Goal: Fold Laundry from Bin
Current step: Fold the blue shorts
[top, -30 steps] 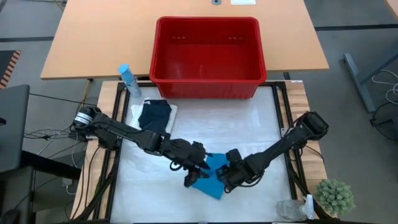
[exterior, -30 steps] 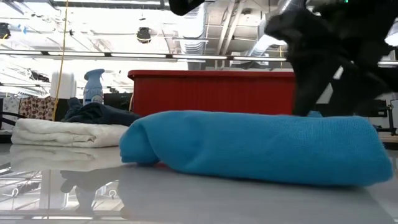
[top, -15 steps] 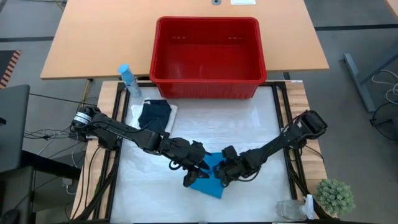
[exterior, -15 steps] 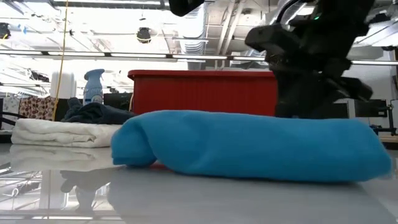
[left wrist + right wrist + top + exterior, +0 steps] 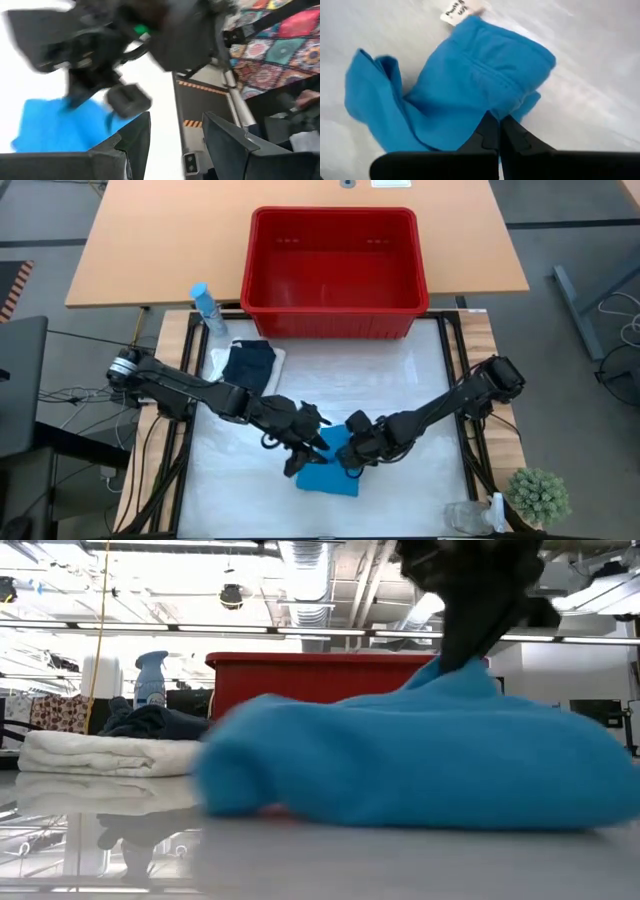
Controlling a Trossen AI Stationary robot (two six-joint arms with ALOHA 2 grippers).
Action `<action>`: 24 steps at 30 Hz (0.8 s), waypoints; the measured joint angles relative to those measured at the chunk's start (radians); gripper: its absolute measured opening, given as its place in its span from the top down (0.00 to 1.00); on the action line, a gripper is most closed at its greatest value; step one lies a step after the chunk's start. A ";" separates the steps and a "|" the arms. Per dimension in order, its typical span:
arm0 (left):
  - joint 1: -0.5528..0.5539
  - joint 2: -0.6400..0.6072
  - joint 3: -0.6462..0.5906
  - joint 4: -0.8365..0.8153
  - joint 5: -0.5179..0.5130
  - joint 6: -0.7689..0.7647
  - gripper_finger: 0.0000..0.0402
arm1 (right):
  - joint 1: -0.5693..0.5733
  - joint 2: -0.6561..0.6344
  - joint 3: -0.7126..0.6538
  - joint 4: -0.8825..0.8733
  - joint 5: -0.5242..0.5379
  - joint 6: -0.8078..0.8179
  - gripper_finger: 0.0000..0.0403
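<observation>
The teal-blue cloth (image 5: 330,472) lies bunched on the white mat near the table's front, and my right gripper (image 5: 350,457) is shut on it. My left gripper (image 5: 305,457) stands open just left of it, over the cloth's left edge, with nothing between its fingers (image 5: 135,145). A folded white cloth (image 5: 222,366) lies at the mat's far left with a dark navy cloth (image 5: 250,365) on top. The red bin (image 5: 335,270) stands on the wooden table behind the mat. My right gripper pinches a bunched fold of the teal cloth (image 5: 490,116) between its two shut fingers, coming from above and slanting down. The cloth rises to a peak at the fingers (image 5: 458,675), while the rest of it stays spread on the mat (image 5: 330,790).
A spray bottle (image 5: 205,305) stands at the mat's far left corner. A small potted plant (image 5: 540,495) and a clear plastic object (image 5: 470,516) sit at the front right. Bare mat stretches between the bin and the arms (image 5: 360,375).
My right gripper has shut on the teal cloth, rolled about its wrist, and moved up and toward the table's left. It has drawn that part of the cloth up into a peak while the rest stays on the mat. My left gripper has risen a little, still open.
</observation>
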 joint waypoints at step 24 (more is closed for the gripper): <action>-0.045 -0.454 0.000 -0.315 -0.343 0.023 0.58 | -0.298 0.351 0.295 0.319 -0.439 -0.445 0.56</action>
